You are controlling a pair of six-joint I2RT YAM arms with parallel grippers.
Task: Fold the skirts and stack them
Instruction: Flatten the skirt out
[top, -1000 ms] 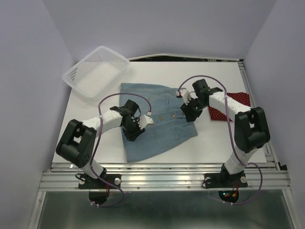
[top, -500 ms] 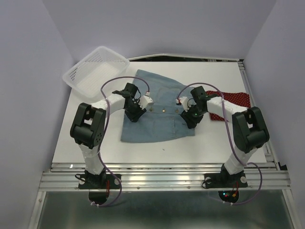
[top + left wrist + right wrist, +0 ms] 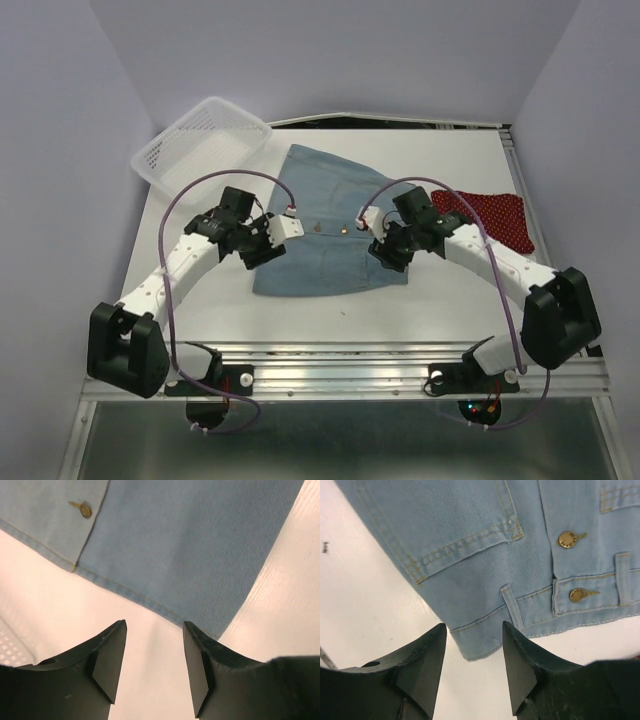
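Hovering low over the white table point(image 3: 200, 310), both arms reach in from the near edge, with bare surface open in front of them. The left fingers point(image 3: 107, 652) are spread and empty above bare table, and a hemmed corner of the denim skirt point(image 3: 330, 235) lies just ahead of one fingertip. The right fingers point(image 3: 520, 660) are likewise spread and hold nothing. The skirt's waistband corner, with a belt loop and two metal buttons point(image 3: 567, 539), lies under the gap between them. The denim lies flat mid-table, its near edge roughly parallel to the table's front. Further right, the dark red dotted skirt point(image 3: 490, 215) lies near the right edge; the arm hides whether it touches the denim. A white mesh basket point(image 3: 200, 150) overhangs the far-left corner.
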